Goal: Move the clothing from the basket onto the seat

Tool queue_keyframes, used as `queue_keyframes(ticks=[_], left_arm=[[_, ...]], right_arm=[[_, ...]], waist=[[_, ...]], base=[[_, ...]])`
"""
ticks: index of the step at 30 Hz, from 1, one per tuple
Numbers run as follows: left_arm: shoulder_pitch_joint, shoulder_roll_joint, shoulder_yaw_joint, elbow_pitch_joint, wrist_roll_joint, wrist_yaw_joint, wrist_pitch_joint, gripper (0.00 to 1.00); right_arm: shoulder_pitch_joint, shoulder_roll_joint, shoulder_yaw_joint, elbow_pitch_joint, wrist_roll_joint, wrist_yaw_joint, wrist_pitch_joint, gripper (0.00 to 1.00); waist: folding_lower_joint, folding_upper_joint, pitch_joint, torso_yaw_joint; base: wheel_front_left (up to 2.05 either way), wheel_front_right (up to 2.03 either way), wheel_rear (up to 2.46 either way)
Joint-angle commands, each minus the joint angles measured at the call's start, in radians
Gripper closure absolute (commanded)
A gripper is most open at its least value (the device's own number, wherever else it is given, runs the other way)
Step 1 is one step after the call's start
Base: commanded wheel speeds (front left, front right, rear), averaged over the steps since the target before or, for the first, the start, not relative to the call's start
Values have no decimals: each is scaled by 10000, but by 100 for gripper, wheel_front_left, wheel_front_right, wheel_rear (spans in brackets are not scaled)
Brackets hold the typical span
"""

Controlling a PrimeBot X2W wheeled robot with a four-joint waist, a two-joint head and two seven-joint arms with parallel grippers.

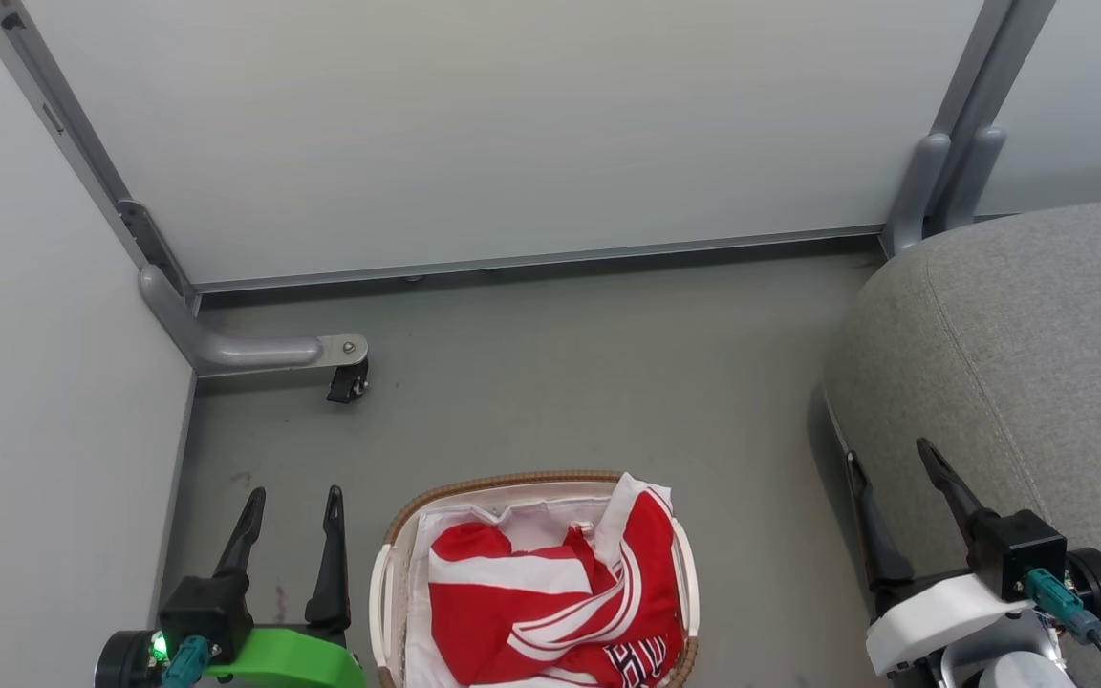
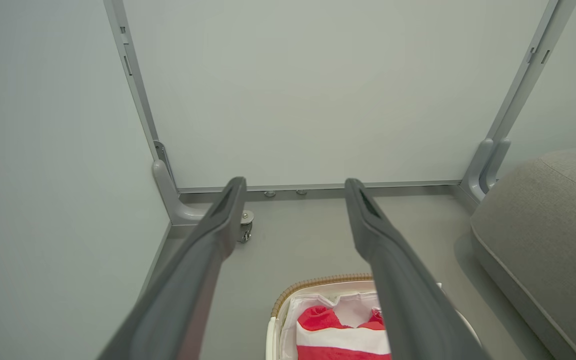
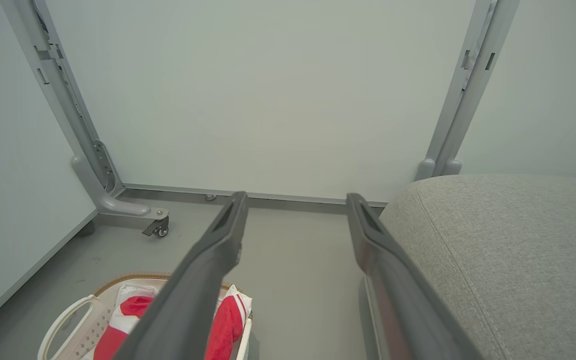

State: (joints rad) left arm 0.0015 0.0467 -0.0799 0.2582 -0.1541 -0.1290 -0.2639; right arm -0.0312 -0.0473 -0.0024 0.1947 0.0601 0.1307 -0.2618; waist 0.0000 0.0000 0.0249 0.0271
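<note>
Gaping empty, left claw (image 1: 295, 492), right claw (image 1: 888, 450); one basket (image 1: 512, 478) of clothing (image 1: 550, 592) (count unclear), one seat (image 1: 1038, 334).

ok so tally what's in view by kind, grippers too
open grippers, dark fingers: 2, left gripper, right gripper
small white plastic basket, brown woven rim: 1
red-and-white striped clothing, one heap, pieces unclear: 1
large grey fabric seat: 1
black caster wheel: 1
total: 6

Clothing (image 1: 550, 602) in basket (image 1: 512, 481), seat (image 1: 1019, 344) right.
</note>
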Motion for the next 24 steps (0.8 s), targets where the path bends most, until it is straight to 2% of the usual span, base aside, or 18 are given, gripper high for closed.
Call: queue_keyframes(ticks=[1,17,24], left_arm=[[127,66,17,0,113,-32,-11,0],[81,66,-3,-54,98,-32,-11,0],[-512,63,-409,-185,244,-30,-9,0]], right_arm=[[93,-57,-30,16,-45,0,-49,0],[8,-56,-47,-62,143,0,-49,0],[-539,-51,18,-305,274,0,-48,0]], waist=[[0,0,1,-2],[0,0,180,-18],[0,0,1093,-231]], base=[[0,0,0],[0,0,0],[0,0,0]])
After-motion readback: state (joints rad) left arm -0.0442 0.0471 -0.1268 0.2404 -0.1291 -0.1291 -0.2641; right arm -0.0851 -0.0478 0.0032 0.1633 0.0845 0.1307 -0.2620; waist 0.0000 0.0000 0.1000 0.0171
